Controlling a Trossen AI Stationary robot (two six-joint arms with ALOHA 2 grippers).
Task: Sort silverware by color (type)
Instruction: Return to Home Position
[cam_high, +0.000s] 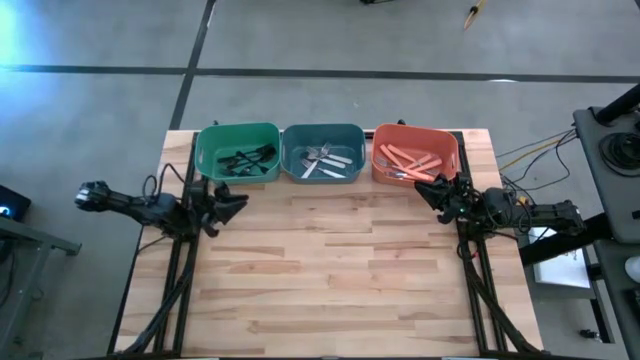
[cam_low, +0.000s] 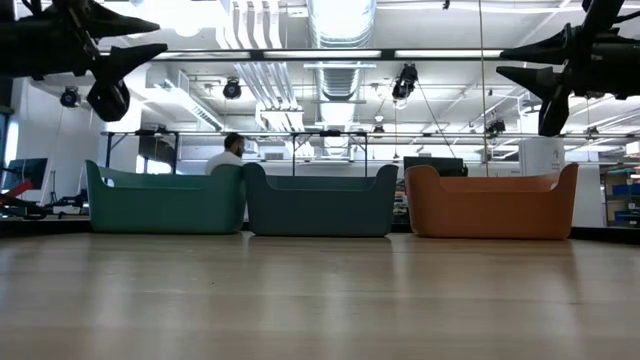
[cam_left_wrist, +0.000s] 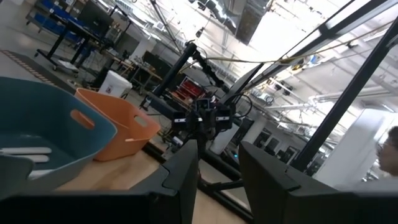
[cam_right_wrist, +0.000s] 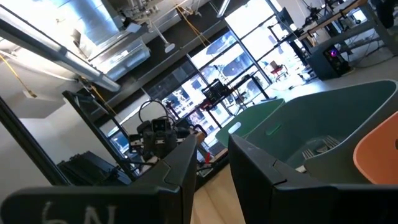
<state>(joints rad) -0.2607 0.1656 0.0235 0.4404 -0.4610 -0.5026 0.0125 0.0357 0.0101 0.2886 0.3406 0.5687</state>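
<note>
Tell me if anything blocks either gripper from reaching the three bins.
Nothing visible does. The left gripper hangs open just short of the green bin, the right gripper nearly shut by the orange bin; only tabletop lies between.

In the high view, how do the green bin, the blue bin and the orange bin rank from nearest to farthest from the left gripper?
From the left gripper, nearest first:
1. Green bin, just beyond the gripper, at the left end of the row.
2. Blue bin, in the middle of the row.
3. Orange bin, at the right end of the row, farthest away.
</note>
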